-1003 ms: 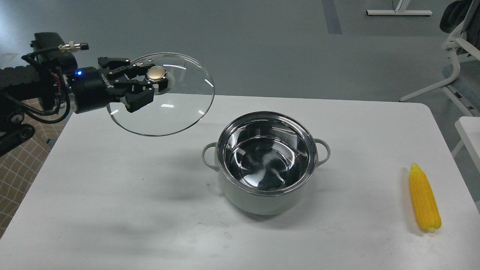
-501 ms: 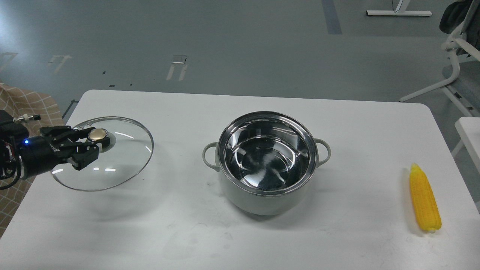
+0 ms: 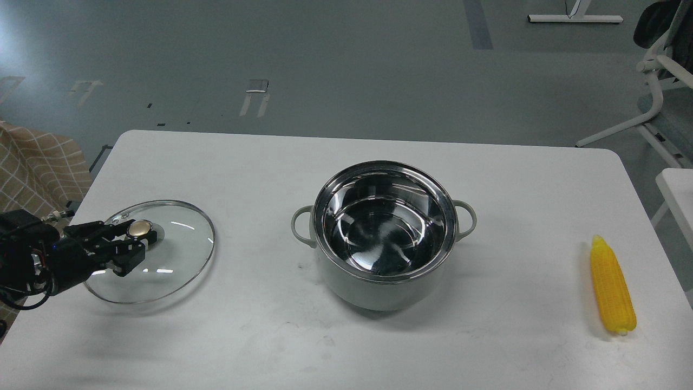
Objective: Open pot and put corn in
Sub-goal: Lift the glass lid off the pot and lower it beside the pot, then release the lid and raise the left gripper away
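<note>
The pale grey-white pot [image 3: 383, 281] stands open in the middle of the white table [image 3: 346, 346], its steel inside empty. The yellow corn [image 3: 611, 284] lies flat near the table's right edge, tip pointing away from me. My left gripper [image 3: 135, 242] is at the table's left side, shut on the gold knob [image 3: 139, 228] of the flat glass lid [image 3: 173, 260]. The lid sits low at the table, roughly level; I cannot tell if it rests on it. The right gripper is out of view.
A tan checked cloth [image 3: 38, 168] hangs off the table's left side. A white chair frame [image 3: 660, 81] and a second white table edge [image 3: 677, 189] stand at the right. Grey floor lies beyond the table's far edge.
My left gripper has carried the glass lid from high above the table's back left down and left to the table surface at the left side. Pot and corn have not moved.
</note>
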Action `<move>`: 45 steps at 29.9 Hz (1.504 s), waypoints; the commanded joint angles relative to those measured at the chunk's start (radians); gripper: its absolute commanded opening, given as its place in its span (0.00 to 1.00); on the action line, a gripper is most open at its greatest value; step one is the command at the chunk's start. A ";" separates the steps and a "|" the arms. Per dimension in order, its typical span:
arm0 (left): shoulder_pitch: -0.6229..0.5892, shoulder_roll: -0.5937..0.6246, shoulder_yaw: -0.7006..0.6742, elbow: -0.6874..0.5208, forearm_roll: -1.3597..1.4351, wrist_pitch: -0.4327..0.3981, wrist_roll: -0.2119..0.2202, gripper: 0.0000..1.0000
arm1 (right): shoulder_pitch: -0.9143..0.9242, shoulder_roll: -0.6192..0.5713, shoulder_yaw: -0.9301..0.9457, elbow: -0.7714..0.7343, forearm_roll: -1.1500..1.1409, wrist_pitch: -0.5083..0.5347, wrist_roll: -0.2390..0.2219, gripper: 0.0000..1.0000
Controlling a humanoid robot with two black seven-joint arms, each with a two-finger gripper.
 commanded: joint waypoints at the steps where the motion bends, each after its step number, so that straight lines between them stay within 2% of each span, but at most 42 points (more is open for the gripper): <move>1: 0.001 -0.004 -0.005 0.002 -0.001 0.001 0.000 0.62 | -0.002 -0.001 0.000 0.000 0.000 0.000 0.000 1.00; 5: -0.004 -0.003 -0.001 0.002 -0.010 0.001 0.000 0.63 | -0.003 -0.001 0.000 0.005 0.000 0.002 0.000 1.00; 8: -0.006 -0.003 -0.001 0.003 -0.010 0.000 0.000 0.69 | -0.015 -0.002 0.000 0.008 0.000 0.005 0.000 1.00; 14: -0.013 -0.001 -0.021 0.003 -0.025 0.003 0.000 0.71 | -0.044 -0.027 -0.015 0.013 -0.021 0.011 0.000 1.00; 16: -0.038 -0.001 -0.056 0.003 -0.091 0.003 0.000 0.77 | -0.084 -0.075 -0.047 0.029 -0.079 0.011 0.000 1.00; 19: -0.123 0.002 -0.087 0.002 -0.305 -0.014 0.000 0.93 | -0.119 -0.152 -0.097 0.107 -0.234 0.011 0.007 1.00; 21: -0.160 0.003 -0.084 0.002 -0.395 -0.026 0.000 0.94 | -0.146 -0.172 -0.098 0.140 -0.291 0.011 0.017 1.00; 22: -0.202 0.006 -0.087 0.003 -0.472 -0.054 0.000 0.95 | -0.178 -0.188 -0.092 0.169 -0.345 0.009 0.035 1.00; 25: -0.327 -0.012 -0.100 0.009 -0.655 -0.152 0.000 0.95 | -0.210 -0.278 -0.103 0.230 -0.458 0.009 0.134 1.00; 30: -0.443 -0.134 -0.123 0.013 -1.000 -0.267 0.000 0.95 | -0.262 -0.353 -0.120 0.321 -0.719 0.009 0.210 1.00; 35: -0.533 -0.193 -0.188 0.052 -1.287 -0.399 0.000 0.95 | -0.308 -0.373 -0.126 0.387 -0.955 0.009 0.218 1.00; 37: -0.568 -0.271 -0.242 0.184 -1.387 -0.475 0.000 0.95 | -0.356 -0.381 -0.127 0.427 -1.053 0.009 0.218 1.00; 39: -0.607 -0.317 -0.262 0.247 -1.416 -0.522 0.000 0.95 | -0.389 -0.384 -0.127 0.444 -1.090 0.009 0.218 1.00; 40: -0.643 -0.357 -0.279 0.296 -1.438 -0.573 0.000 0.95 | -0.426 -0.386 -0.127 0.460 -1.120 0.009 0.218 1.00; 43: -0.676 -0.405 -0.333 0.355 -1.502 -0.666 0.000 0.96 | -0.504 -0.387 -0.129 0.488 -1.198 0.009 0.215 1.00; 45: -0.678 -0.409 -0.347 0.355 -1.521 -0.678 0.000 0.97 | -0.540 -0.387 -0.129 0.493 -1.222 0.009 0.216 1.00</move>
